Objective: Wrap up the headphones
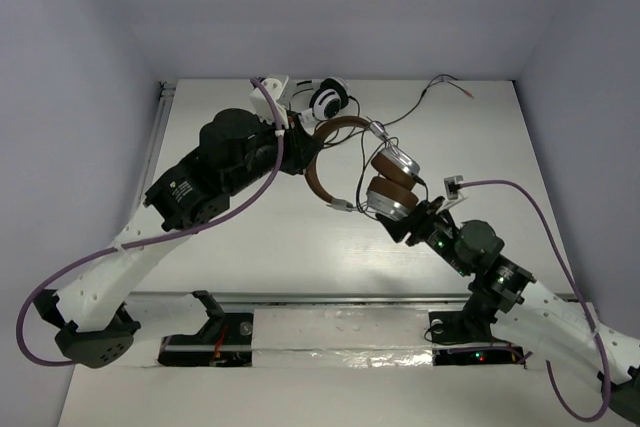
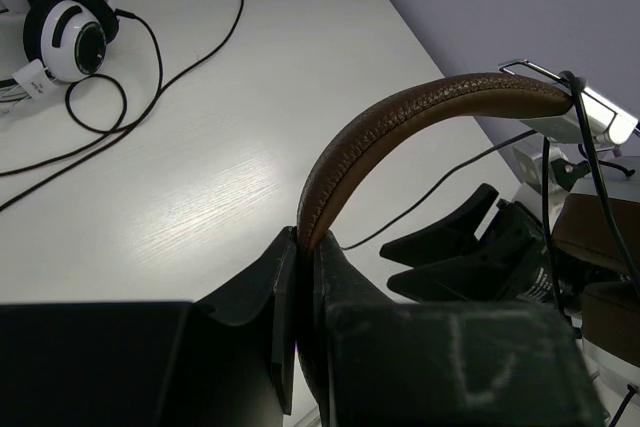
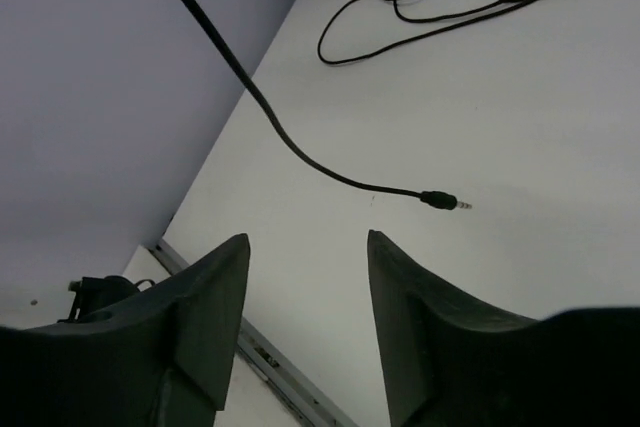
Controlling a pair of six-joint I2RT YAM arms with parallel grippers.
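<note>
- Where both arms reach inward, one white table (image 1: 480,147) lies beneath everything.
- Two arms: left arm (image 1: 215,172) and right arm (image 1: 480,247).
- Two pairs of headphones: brown headphones (image 1: 320,177) at mid-table between the grippers, with both earcups (image 1: 395,182) towards the right arm; white-and-black headphones (image 1: 325,99) near the far edge.
- Two grippers: left gripper (image 2: 300,247) clamped tight on the brown leather headband (image 2: 400,117); right gripper (image 3: 305,247) with jaws parted and nothing between them, just beside the earcups.
- One thin black cable (image 3: 280,132), running past the right gripper.
- One jack plug (image 3: 440,200) at that cable's end.
</note>
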